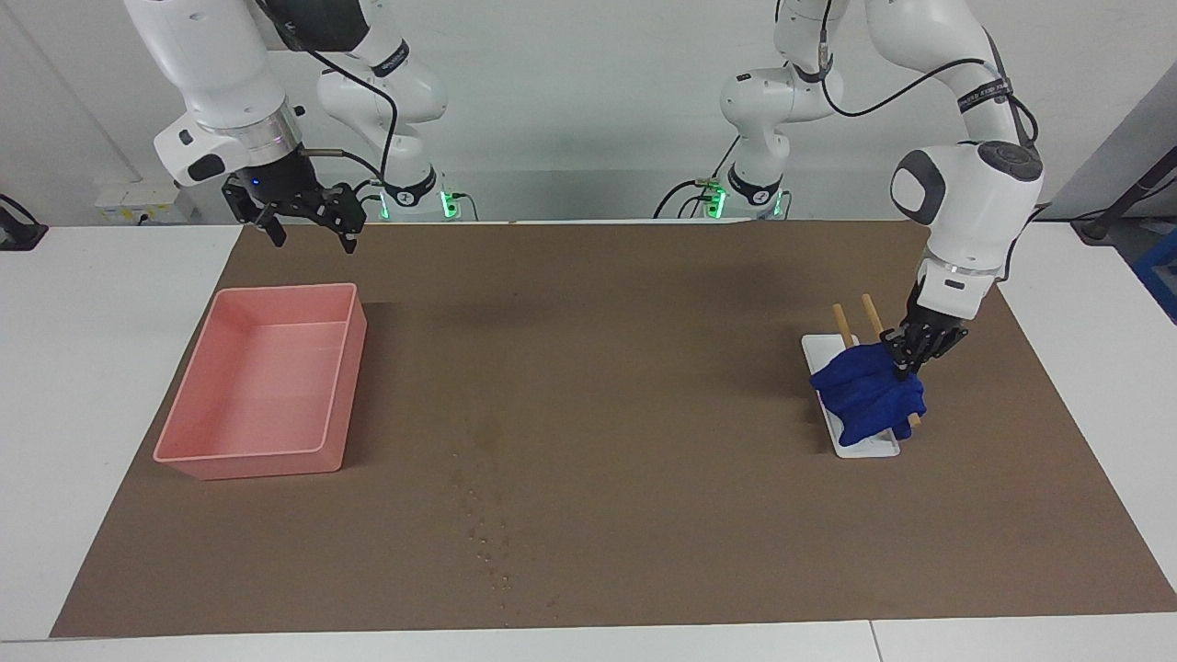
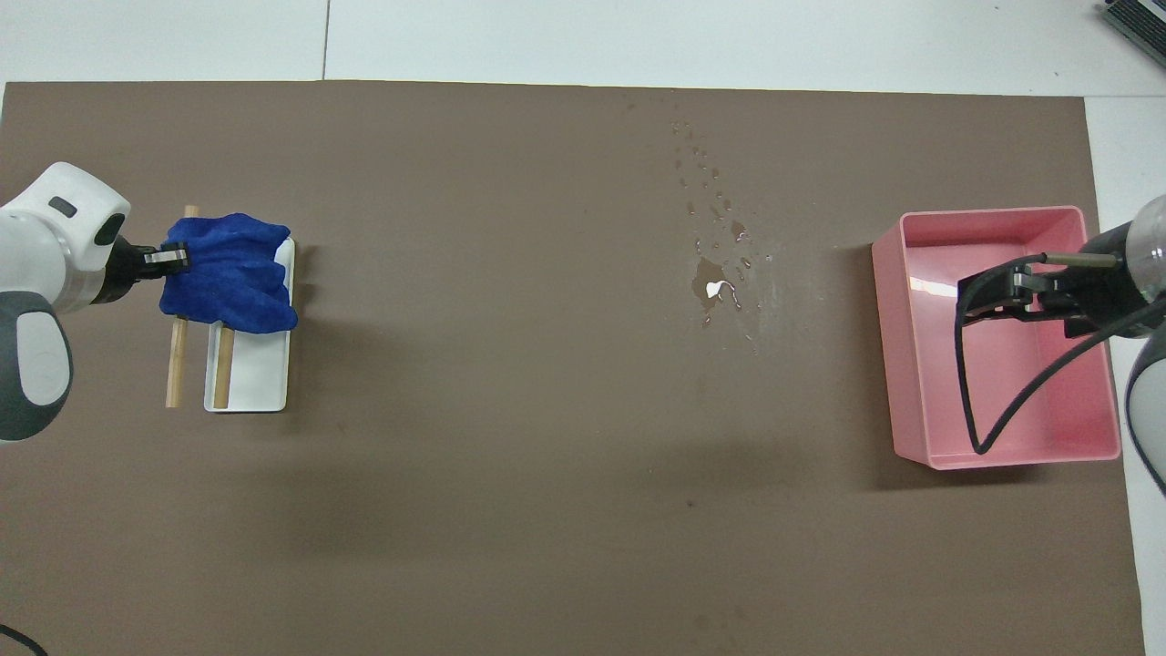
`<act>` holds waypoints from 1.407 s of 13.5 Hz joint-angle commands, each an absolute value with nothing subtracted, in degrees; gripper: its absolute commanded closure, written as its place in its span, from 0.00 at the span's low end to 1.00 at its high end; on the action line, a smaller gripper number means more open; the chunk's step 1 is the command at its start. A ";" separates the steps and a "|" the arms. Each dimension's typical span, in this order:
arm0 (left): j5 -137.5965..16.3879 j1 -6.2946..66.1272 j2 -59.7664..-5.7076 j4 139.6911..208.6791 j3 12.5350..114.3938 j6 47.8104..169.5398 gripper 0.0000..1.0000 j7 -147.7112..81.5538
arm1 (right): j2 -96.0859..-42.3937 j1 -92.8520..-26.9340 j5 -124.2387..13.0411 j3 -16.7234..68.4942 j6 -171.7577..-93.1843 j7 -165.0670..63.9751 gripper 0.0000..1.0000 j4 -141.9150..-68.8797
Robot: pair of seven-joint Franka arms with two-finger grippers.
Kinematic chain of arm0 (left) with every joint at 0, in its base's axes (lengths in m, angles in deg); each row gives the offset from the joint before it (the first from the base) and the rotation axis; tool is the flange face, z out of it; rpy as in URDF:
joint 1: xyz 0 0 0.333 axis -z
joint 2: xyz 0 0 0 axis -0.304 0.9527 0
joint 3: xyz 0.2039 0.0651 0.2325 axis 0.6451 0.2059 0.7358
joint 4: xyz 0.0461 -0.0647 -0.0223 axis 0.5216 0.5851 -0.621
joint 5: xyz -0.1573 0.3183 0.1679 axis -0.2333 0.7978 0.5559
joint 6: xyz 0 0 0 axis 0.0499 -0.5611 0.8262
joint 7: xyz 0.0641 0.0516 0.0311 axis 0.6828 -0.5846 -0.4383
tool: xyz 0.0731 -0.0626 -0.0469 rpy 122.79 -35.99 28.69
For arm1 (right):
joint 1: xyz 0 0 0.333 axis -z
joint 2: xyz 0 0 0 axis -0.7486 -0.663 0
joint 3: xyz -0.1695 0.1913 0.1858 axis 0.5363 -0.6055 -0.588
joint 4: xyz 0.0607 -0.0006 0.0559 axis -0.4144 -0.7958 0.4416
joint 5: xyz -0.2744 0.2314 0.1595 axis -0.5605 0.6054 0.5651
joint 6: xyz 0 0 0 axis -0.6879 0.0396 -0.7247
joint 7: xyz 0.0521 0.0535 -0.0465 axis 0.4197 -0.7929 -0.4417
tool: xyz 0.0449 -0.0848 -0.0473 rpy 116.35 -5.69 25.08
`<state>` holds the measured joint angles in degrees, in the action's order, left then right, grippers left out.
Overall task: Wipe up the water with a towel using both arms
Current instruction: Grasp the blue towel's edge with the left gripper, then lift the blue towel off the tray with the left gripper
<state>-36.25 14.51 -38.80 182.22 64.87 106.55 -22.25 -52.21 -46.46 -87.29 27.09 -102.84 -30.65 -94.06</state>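
The blue towel [image 1: 864,391] lies bunched over two wooden rods [image 1: 841,322] on a white rack [image 1: 869,449] toward the left arm's end of the table. My left gripper [image 1: 906,357] is low at the towel's edge, its fingers closed on the cloth; in the overhead view the gripper [image 2: 173,258] meets the towel [image 2: 232,273] at the same edge. Water [image 2: 715,278] lies as a small puddle and scattered drops on the brown mat mid-table, farther from the robots, and shows as faint drops in the facing view [image 1: 487,529]. My right gripper [image 1: 308,225] hangs open and raised, over the pink tray in the overhead view [image 2: 993,292].
An empty pink plastic tray [image 1: 248,455] stands toward the right arm's end of the table, also seen from overhead [image 2: 902,355]. The white rack [image 2: 260,374] and rods [image 2: 175,364] reach toward the robots from under the towel. The brown mat [image 1: 644,368] covers most of the table.
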 commanded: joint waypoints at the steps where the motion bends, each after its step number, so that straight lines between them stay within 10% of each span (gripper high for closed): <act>1: -35.82 15.50 -38.84 180.39 65.09 103.98 1.00 -22.82 | -50.65 -45.48 -87.24 26.76 -102.59 -32.70 0.00 -95.69; 8: -36.17 18.66 -42.53 167.13 62.90 82.37 1.00 -31.41 | -50.65 -45.48 -87.24 26.76 -102.59 -32.70 0.00 -95.69; 19: -48.64 27.62 -44.64 167.99 49.00 86.64 1.00 -104.16 | -50.91 -47.84 -76.81 26.50 -104.60 -21.23 0.00 -95.25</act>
<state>-47.00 24.92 -44.02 167.26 48.31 84.01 -92.02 -52.14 -47.00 -80.74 26.77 -103.10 -27.09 -94.14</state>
